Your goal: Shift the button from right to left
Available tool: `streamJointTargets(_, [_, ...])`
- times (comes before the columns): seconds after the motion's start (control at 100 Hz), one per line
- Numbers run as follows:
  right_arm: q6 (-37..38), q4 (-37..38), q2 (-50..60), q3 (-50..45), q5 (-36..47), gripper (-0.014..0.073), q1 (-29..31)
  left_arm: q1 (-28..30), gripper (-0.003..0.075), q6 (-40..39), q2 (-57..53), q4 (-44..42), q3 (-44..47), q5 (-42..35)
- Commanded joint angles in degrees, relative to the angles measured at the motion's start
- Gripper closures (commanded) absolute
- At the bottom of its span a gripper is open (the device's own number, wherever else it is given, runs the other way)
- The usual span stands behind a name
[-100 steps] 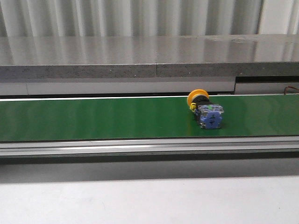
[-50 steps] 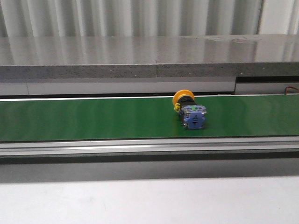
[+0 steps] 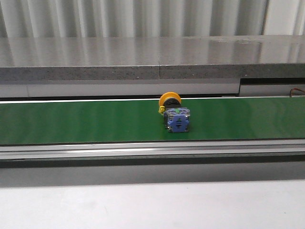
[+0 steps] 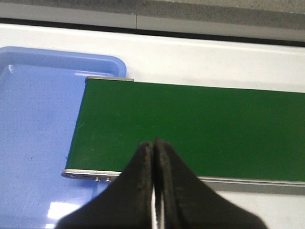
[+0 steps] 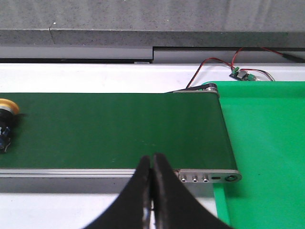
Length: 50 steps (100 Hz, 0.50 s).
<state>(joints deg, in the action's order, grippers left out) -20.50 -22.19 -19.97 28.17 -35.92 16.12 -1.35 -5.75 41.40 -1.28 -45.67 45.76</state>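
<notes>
The button (image 3: 174,113) lies on its side mid-belt (image 3: 86,121), yellow cap toward the far edge; both grippers, left (image 4: 155,191) and right (image 5: 151,191), hover pressed shut and empty. Small, rigid and likely light, it may roll on its round cap; the square blue block looks the surest grip

The left pincer (image 4: 155,148) has its two dark fingers pressed together with nothing between them, and the right pincer (image 5: 151,161) is in the same state, its fingers closed tip to tip and holding nothing.
</notes>
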Motion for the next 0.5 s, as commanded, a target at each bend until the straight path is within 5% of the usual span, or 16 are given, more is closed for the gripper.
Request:
streamJointTargets(0.0, [-0.5,-1.5,-0.3,1.4,3.6,0.0661,0.0,-0.6,0.074,-0.5,1.8,0.5,-2.0,-3.4])
streamJointTargets(0.17, [-0.5,-1.5,-0.3,1.4,3.6,0.0661,0.0,-0.6,0.0732,-0.4,4.8,1.3,-2.0,-2.0])
streamJointTargets(0.25, [-0.5,-1.5,-0.3,1.4,3.6,0.0661,0.0,-0.6,0.0661,-0.1,5.4,1.3,-2.0,-1.4])
streamJointTargets(0.49, [-0.5,-1.5,-0.3,1.4,3.6,0.0661,0.0,-0.6,0.0114,0.9,6.0,1.3,-2.0,-2.7])
